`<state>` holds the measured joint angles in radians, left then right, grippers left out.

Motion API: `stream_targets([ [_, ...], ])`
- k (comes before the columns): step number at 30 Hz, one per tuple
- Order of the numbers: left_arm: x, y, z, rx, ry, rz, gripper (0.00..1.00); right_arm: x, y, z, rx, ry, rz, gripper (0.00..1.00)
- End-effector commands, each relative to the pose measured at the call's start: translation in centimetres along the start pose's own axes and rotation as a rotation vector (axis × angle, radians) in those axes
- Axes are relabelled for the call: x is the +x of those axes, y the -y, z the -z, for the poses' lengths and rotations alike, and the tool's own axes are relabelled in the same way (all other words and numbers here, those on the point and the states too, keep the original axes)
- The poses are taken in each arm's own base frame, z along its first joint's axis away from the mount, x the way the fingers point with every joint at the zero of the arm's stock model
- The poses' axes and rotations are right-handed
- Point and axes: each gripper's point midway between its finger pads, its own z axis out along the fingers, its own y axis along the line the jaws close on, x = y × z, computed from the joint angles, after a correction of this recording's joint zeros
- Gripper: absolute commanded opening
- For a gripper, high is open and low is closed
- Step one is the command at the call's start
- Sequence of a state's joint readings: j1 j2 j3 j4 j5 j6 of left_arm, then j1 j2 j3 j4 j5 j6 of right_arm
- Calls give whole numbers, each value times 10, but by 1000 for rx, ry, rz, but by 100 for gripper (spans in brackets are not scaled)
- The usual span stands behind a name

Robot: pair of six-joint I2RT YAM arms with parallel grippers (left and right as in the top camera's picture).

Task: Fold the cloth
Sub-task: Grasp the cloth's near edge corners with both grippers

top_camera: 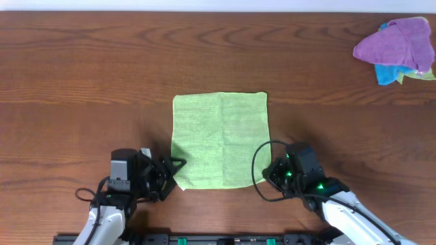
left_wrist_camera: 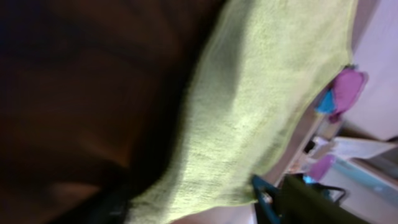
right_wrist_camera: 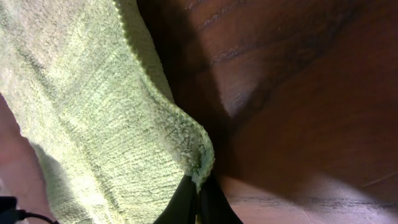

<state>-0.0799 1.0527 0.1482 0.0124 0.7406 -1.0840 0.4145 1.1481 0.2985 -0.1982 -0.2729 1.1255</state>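
Observation:
A light green cloth lies spread flat on the wooden table, with a faint crease down its middle. My left gripper is at the cloth's near left corner. In the blurred left wrist view the cloth runs down between the dark jaws, which are still open. My right gripper is at the near right corner. In the right wrist view its black fingers are shut on the bunched corner of the cloth.
A pile of purple and blue cloths sits at the table's far right corner, and also shows in the left wrist view. The brown wooden table extends around the cloth on all sides.

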Motion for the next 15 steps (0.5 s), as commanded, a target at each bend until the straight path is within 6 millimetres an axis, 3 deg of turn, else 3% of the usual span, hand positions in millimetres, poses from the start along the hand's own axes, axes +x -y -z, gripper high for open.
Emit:
stream_targets([
  [1, -1, -43, -4, -130, 31, 70, 60, 2, 3, -1, 7, -7, -3, 2],
  [10, -1, -44, -4, -136, 32, 47, 33, 2, 3, -1, 7, -6, -3, 1],
  [15, -2, -46, -4, -143, 36, 33, 11, 2, 3, -1, 7, -7, -3, 1],
])
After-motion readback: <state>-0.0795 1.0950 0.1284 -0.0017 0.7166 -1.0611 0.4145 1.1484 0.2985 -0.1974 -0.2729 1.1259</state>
